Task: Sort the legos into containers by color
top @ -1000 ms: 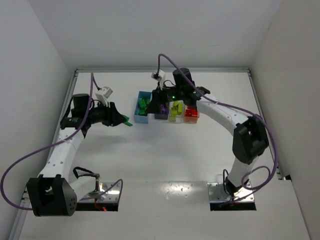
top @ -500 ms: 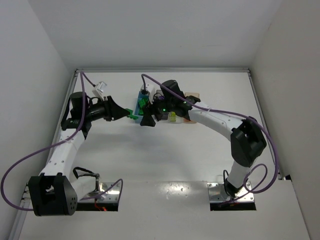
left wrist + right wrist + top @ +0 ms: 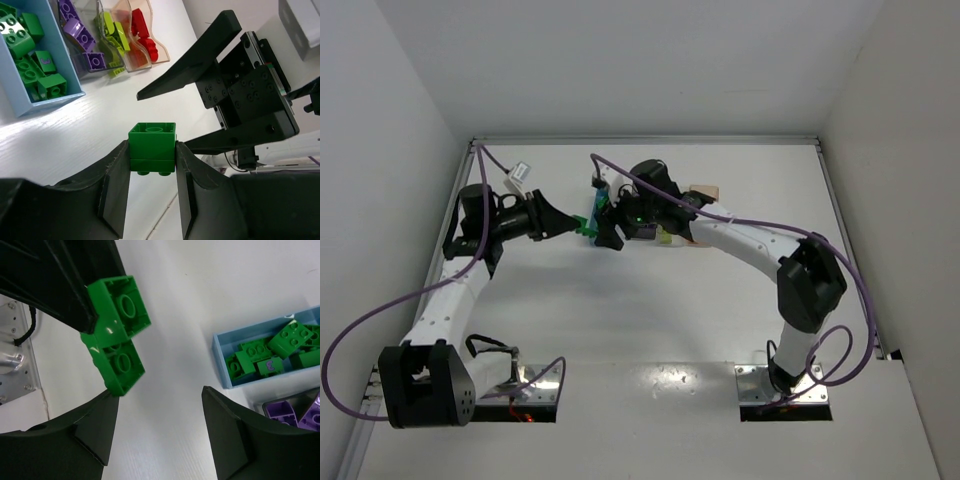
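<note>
My left gripper (image 3: 152, 151) is shut on a green lego (image 3: 152, 147), held above the table just left of the bins (image 3: 586, 227). My right gripper (image 3: 159, 390) is open and empty, its jaws facing the left gripper. The same green lego (image 3: 117, 335) hangs just above its left fingertip. The blue bin (image 3: 45, 102) holds several green legos. The dark grey bin (image 3: 75, 30) holds purple ones, the clear bin (image 3: 112, 35) yellow-green ones, and the tan-orange bin (image 3: 142, 30) red ones. In the top view my right arm (image 3: 650, 205) covers most of the bins.
The bins stand in a row at the back middle of the white table, the tan-orange one (image 3: 704, 190) at the right end. Grey walls close in the table on the left, back and right. Purple cables hang from both arms.
My right gripper has swung left from over the bins, down in front of the blue bin. My left gripper has barely moved the green lego.
</note>
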### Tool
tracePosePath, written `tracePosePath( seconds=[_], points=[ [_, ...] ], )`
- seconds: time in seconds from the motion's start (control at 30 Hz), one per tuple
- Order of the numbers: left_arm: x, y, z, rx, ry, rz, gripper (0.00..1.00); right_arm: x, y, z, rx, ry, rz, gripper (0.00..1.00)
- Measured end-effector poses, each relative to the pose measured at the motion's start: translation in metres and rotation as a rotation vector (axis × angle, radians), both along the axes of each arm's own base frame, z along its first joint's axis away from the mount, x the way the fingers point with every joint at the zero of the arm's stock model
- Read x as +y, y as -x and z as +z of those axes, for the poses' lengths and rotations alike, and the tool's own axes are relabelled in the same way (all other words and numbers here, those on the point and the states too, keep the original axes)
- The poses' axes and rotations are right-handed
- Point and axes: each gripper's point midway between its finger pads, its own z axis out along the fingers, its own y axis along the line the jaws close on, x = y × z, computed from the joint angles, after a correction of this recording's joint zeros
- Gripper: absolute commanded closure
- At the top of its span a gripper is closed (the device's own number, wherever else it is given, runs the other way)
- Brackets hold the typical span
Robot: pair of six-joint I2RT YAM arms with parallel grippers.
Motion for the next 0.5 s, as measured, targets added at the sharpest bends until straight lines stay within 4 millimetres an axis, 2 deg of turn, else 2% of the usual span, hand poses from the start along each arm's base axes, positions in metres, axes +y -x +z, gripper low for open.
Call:
tracePosePath(
  seconds=[0.13, 0.27, 0.37, 0.4, 0.43, 0.5],
  points=[
    [0.0, -0.001, -0.001, 0.009, 0.008, -0.003, 1.0, 0.01, 0.007, 0.005, -0.015, -0.005, 0.035, 0.33],
    [-0.001, -0.001, -0.003, 0.017, 0.01, -0.002, 1.0, 0.02, 0.018, 0.009, -0.029, -0.013, 0.078, 0.39],
    [-0.001, 0.0, -0.004, 0.021, 0.011, -0.002, 1.0, 0.023, 0.024, 0.009, -0.035, -0.01, 0.104, 0.55],
    [-0.001, 0.0, -0.004, 0.022, 0.012, -0.004, 1.0, 0.024, 0.025, 0.009, -0.037, -0.009, 0.108, 0.69],
    [-0.001, 0.001, -0.004, 0.025, 0.017, -0.009, 1.0, 0.024, 0.025, 0.008, -0.044, -0.005, 0.112, 0.76],
    [-0.002, 0.001, -0.004, 0.027, 0.019, -0.01, 1.0, 0.023, 0.025, 0.007, -0.048, 0.001, 0.116, 0.85]
  ],
)
